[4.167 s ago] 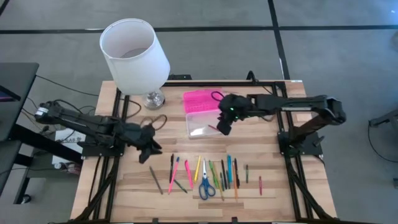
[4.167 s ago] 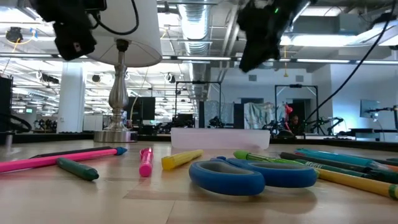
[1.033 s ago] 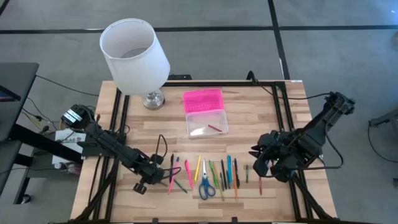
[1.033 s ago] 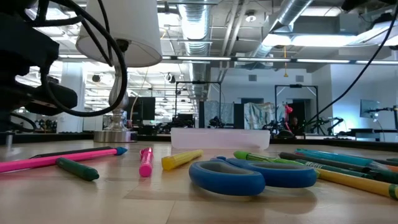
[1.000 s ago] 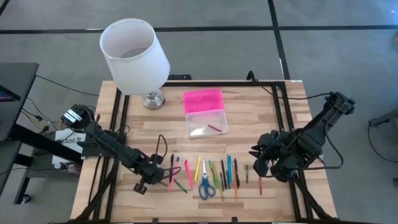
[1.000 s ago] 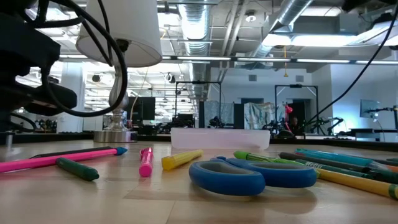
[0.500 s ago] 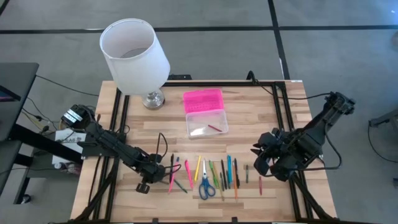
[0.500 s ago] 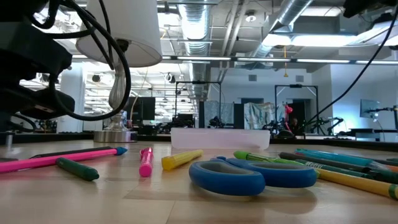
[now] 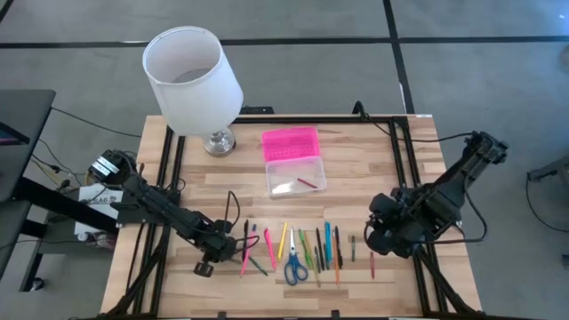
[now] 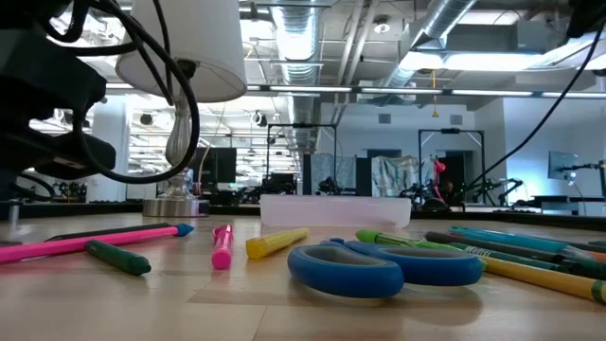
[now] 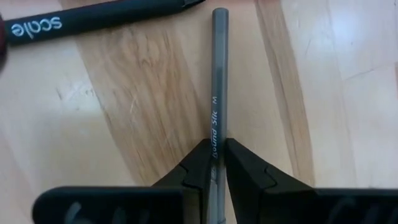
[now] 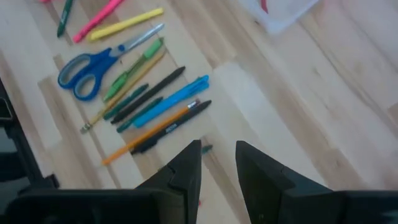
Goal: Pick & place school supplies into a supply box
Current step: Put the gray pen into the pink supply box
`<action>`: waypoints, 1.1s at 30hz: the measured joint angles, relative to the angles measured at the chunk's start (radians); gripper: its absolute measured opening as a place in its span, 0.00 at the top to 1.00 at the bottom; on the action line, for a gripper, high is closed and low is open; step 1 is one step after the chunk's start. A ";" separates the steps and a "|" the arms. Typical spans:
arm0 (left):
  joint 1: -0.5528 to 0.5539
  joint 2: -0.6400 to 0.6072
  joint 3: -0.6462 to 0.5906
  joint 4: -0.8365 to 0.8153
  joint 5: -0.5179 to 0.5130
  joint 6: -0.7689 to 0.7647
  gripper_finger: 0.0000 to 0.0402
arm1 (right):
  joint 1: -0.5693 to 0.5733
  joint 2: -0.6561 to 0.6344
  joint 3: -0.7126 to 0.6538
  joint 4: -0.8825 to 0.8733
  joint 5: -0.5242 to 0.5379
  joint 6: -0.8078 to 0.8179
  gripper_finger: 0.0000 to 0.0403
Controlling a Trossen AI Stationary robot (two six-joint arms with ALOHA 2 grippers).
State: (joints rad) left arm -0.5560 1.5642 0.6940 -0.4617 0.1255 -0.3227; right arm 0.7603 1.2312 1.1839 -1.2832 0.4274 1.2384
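Note:
The school supplies lie in a row near the table's front: pens, pencils and markers (image 9: 311, 247) with blue scissors (image 9: 294, 265) among them. At the row's left end my left gripper (image 9: 218, 251) points down, shut on a grey pen (image 11: 216, 81). My right gripper (image 9: 375, 238) hangs open above the row's right end, touching nothing. Behind the row the supply box (image 9: 295, 178) rests on its clear base, with a red pen (image 9: 307, 182) inside. Its pink lid (image 9: 290, 142) lies open behind it. My left gripper (image 11: 215, 149) pinches the grey pen's barrel (image 11: 214, 140) between its two fingertips, near its middle. The fingers come from above, pointing steeply down, and stand across the pen. The rest of the pen stretches away from the fingers, lying along the wooden table.
A white lamp (image 9: 191, 80) stands at the table's far left corner. A black pen (image 11: 93, 18) lies just beyond the grey pen's far end. Bare wood (image 9: 373, 169) lies to the right of the box.
My right gripper has tipped and swung from over the box to above the row's right end, staying open. My left gripper has come down and shut on the grey pen at the row's left end.

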 joint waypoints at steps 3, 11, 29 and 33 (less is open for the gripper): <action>0.000 0.000 0.000 -0.003 -0.014 -0.067 0.91 | -0.019 0.000 0.000 0.001 -0.003 0.081 0.77; -0.015 -0.003 -0.003 -0.027 -0.041 -0.314 0.91 | -0.067 0.000 0.000 -0.012 -0.002 0.090 0.77; -0.152 -0.003 -0.007 -0.020 -0.270 -0.946 0.91 | -0.076 0.000 -0.036 -0.045 -0.033 0.244 0.77; -0.151 -0.003 -0.007 -0.019 -0.260 -0.973 0.91 | -0.077 0.001 -0.053 -0.041 -0.056 0.263 0.77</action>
State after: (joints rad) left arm -0.7067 1.5616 0.6872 -0.4810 -0.1349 -1.2953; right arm 0.6830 1.2320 1.1313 -1.3241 0.3714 1.5014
